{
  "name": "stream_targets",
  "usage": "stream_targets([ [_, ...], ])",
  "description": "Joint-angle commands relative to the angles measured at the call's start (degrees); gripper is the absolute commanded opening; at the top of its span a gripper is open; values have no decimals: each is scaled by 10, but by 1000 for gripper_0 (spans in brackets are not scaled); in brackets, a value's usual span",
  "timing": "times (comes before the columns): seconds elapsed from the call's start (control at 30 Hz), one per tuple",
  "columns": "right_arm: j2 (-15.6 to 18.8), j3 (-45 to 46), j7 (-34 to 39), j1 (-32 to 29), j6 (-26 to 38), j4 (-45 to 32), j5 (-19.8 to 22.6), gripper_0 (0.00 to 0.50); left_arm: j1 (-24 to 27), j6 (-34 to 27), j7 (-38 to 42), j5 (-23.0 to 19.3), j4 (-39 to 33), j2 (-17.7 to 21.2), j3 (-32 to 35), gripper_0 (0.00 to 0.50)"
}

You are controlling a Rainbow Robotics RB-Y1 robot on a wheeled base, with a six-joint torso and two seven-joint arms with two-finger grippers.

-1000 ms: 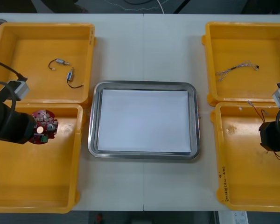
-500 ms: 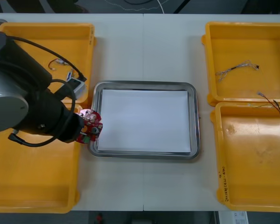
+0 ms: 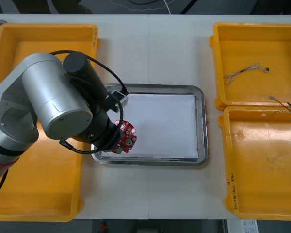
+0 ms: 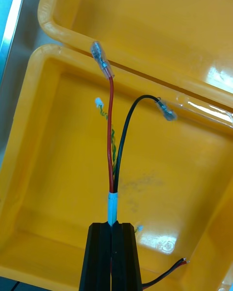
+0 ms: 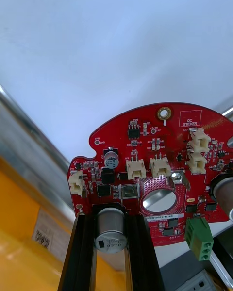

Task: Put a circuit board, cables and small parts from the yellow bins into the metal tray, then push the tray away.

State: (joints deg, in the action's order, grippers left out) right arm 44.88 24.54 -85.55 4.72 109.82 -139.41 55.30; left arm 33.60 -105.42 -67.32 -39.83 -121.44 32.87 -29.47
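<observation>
A round red circuit board (image 3: 125, 136) hangs over the left part of the metal tray (image 3: 202, 121), which is white inside. My left gripper (image 3: 118, 143) is shut on it. In the left wrist view the fingers (image 5: 82, 252) clamp the board (image 5: 160, 145) at its edge, around a silver cylinder, above the tray's rim (image 5: 29, 140). My right gripper (image 4: 111, 230) is shut on a red and black cable (image 4: 110, 126) above the near right yellow bin (image 4: 48, 174). The cable's ends (image 3: 281, 104) show at the right edge in the front view.
The far right bin (image 3: 242, 39) holds a thin twisted cable (image 3: 245, 72). The near right bin (image 3: 262, 170) has a bare floor. My left arm covers much of the far left bin (image 3: 19, 34) and part of the near left bin (image 3: 39, 194).
My left arm has swung right, carrying the circuit board from the near left bin over the tray's rim to above its white floor. The right gripper has risen with its cable.
</observation>
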Motion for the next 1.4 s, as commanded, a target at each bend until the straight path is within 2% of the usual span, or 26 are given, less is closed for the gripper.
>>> stream_targets([
  [0.03,21,8,-1,9,2,-19,10,0,22,49,51,11,32,-10,-33,1],
  [0.3,22,-12,-5,17,2,-19,7,0,30,98,52,35,76,-2,-74,2],
  [0.57,23,-58,-15,28,2,-26,-34,0,31,134,48,42,119,-2,-82,1],
  [0.77,23,-61,-21,32,2,-28,-23,0,31,134,47,50,121,1,-81,1],
  [0.87,23,-60,-25,31,2,-28,-19,0,31,134,47,54,122,4,-81,19],
  [0.9,23,-60,-27,31,2,-28,-18,0,31,134,47,54,122,5,-81,119],
  [0.97,24,-60,-28,31,2,-28,-16,0,31,134,49,55,121,7,-81,277],
  [1.0,23,-60,-29,31,2,-28,-16,0,31,134,50,55,121,8,-81,313],
  [1.07,23,-60,-30,31,2,-28,-16,0,30,133,52,55,122,10,-81,463],
  [1.13,23,-60,-33,29,2,-28,-14,0,30,133,54,55,122,11,-81,497],
  [1.4,23,-61,-35,27,2,-28,-12,0,31,109,60,50,105,14,-60,500],
])
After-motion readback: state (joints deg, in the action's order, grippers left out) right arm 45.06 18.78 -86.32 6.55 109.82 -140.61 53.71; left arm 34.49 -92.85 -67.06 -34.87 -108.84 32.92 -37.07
